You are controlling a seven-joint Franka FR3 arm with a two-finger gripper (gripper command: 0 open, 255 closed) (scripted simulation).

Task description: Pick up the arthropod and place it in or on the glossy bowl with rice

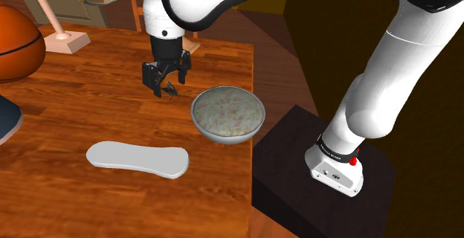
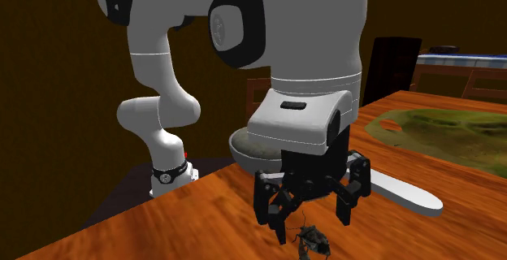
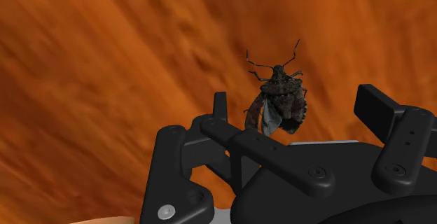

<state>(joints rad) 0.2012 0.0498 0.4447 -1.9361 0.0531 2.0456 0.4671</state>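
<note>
My gripper (image 2: 311, 219) hangs wide open just above the bug (image 2: 312, 239), which is not yet grasped, so the carry to the bowl (image 1: 228, 114) remains.

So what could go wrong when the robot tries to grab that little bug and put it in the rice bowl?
Two things, maybe. The bug is small and lies flat on the table, so the open gripper might slip over it or pinch just a thin leg, and it could drop on the way. Also, the bowl sits right by the table's edge, so a bump might knock it off.
</note>
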